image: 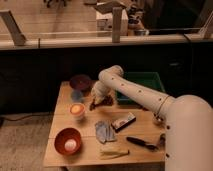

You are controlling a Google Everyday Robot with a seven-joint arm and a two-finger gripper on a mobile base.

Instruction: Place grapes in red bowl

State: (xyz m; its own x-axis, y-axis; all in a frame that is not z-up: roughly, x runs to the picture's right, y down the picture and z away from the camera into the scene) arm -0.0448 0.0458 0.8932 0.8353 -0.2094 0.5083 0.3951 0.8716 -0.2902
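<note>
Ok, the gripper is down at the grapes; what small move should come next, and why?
Probably take hold of the bunch of dark reddish-brown grapes: the gripper sits right at them, they lie on the wooden table, and the wide orange-red bowl waits at the near corner, well apart.

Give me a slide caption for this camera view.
Robot's end effector at the grapes on the table's far side; the red bowl sits apart, closer to the camera.

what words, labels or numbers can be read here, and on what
No text can be read.
The flat packet on the table may carry print, but nothing on it is legible.
No marking shows on the gripper, beside the grapes, or on the red bowl.
</note>
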